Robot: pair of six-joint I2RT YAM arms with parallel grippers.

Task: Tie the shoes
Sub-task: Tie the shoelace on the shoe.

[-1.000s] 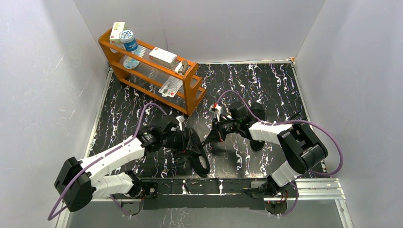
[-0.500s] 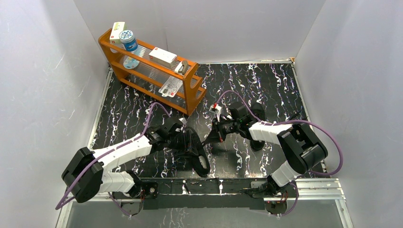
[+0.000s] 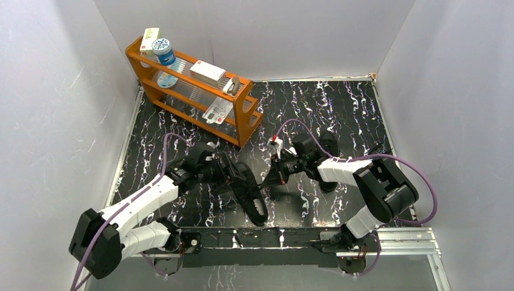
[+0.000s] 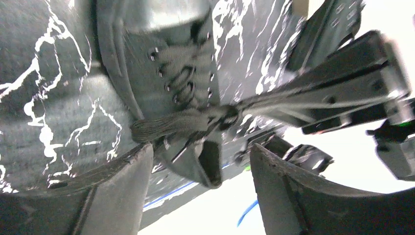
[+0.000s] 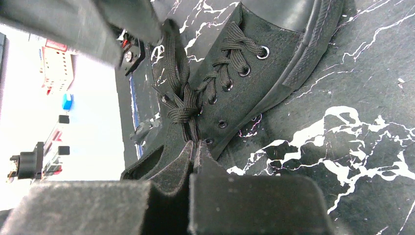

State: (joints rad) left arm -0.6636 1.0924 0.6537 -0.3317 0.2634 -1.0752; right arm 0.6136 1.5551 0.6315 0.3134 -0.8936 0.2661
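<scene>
The black canvas low-top sneaker lies on the black, white-veined marble-look tabletop, between my two arms and near the front edge. Its heel opening faces my bases and its toe end sits under my left gripper. Its thin black laces criss-cross through metal eyelets and bunch into a knot at the top of the tongue. My right gripper reaches in from the right with its jaws pressed tight together on a strand that comes straight out of that knot. In the left wrist view the strand runs taut from the knot to those jaws. My left gripper comes in from the left, low over the front of the shoe, and its jaws stand wide apart with nothing pinched between them. A flat loop of lace lies just above one of its fingertips, and I cannot tell whether the two touch. A second strand rises from the knot toward that gripper in the right wrist view, but where it ends is hidden. Further back on the left, well apart from the shoe, an orange wooden rack stands at an angle. It carries a blue-capped jar and a flat white box on top. Plain white walls close in the tabletop on three sides.
</scene>
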